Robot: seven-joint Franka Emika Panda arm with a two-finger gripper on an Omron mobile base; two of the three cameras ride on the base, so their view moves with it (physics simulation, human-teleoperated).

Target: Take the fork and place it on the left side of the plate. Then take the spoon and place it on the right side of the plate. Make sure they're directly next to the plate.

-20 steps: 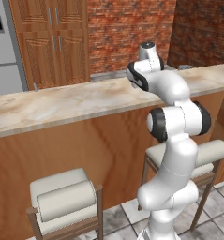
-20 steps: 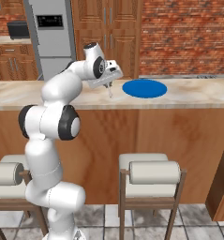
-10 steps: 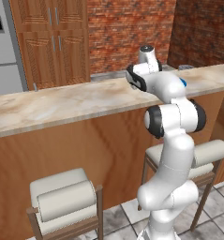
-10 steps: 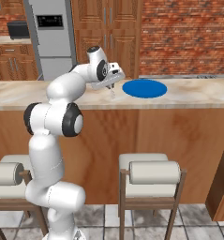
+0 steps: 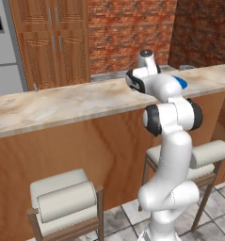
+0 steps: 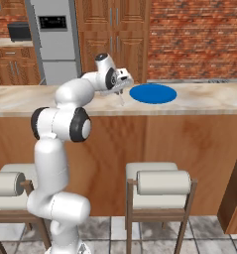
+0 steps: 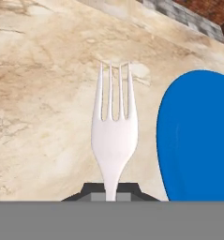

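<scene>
- Now your fingers (image 7: 111,192) are clamped on the fork (image 7: 113,140) by its handle, tines pointing away.
- Your fork hangs over the table (image 7: 43,93), just left of the plate (image 7: 197,140).

The fork (image 7: 113,136) looks smooth, white plastic. The plate (image 7: 197,140) is plain glossy blue. The worktop (image 7: 38,93) is veined beige marble, polished; cabinets (image 5: 52,42) are grained wood, the wall (image 5: 128,33) rough brick.
</scene>
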